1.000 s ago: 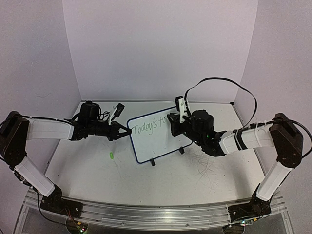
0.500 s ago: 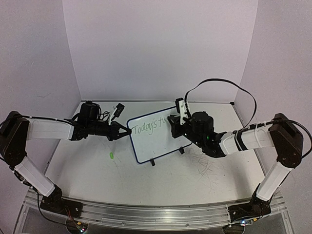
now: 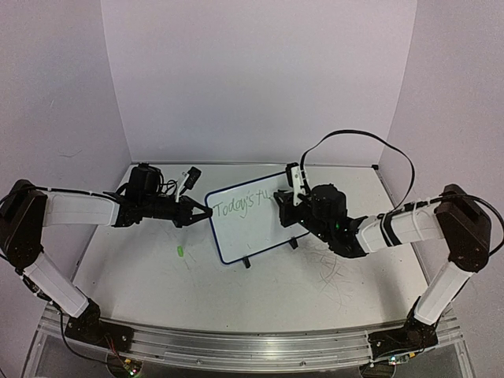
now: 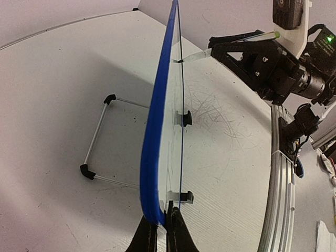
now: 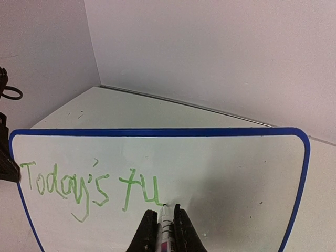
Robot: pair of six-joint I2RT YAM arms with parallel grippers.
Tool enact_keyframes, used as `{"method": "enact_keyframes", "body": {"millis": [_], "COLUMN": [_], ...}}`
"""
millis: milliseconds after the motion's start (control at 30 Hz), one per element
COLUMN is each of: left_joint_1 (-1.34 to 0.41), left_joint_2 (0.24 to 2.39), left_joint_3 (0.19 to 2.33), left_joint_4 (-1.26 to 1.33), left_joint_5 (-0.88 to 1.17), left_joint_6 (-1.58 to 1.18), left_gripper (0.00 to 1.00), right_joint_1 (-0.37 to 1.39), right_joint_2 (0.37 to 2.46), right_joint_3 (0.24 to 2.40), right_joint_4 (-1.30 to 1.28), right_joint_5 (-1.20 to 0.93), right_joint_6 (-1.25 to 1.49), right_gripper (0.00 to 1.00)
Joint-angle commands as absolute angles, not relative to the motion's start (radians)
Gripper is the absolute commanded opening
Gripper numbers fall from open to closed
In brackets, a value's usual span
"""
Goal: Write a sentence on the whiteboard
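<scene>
Since a second ago the right gripper (image 3: 279,206) has slid slightly toward the desk's right edge, and the green sentence (image 3: 240,206) has gained a stroke. The whiteboard (image 3: 250,232) stands on its feet around mid-desk (image 3: 142,291), a little nearer the back edge.

From overhead the writing is small. The right wrist camera shows it plainly as "Today's tu", with the marker (image 5: 166,231) pinched between that gripper's closed fingers and its tip touching the board just right of the "u". The left wrist camera sees the board edge-on, with the left gripper (image 4: 161,223) clamped shut on the blue frame at the board's left edge. A wire stand (image 4: 97,139) rests behind the board there. Only the overhead view catches a green spot (image 3: 180,252) near the board's left side.
</scene>
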State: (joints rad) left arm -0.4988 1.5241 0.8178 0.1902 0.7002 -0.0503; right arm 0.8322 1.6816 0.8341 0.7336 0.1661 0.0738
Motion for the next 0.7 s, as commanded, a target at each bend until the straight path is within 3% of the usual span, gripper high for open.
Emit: {"method": "enact_keyframes", "body": {"millis": [0,167,667], "left_joint_1": [-0.503,-0.503,-0.508], "left_joint_2": [1.518,1.522,1.511], "left_joint_3": [0.841,0.842,0.845], "left_joint_4": [0.154,0.151,0.146], "left_joint_5": [0.625,0.617,0.609], "left_joint_6": [0.047,0.051,0.054], "left_gripper": [0.00,0.00,0.00], "right_joint_1": [0.829,0.828,0.826], "right_joint_2": [1.565,1.458,1.560], "right_joint_3": [0.772,0.677,0.819], "right_joint_4": [0.827,0.903,0.795], "right_joint_5": [0.069,-0.064,0.043], "right_joint_6": [0.053,0.026,-0.047], "right_gripper": [0.00,0.00,0.00]}}
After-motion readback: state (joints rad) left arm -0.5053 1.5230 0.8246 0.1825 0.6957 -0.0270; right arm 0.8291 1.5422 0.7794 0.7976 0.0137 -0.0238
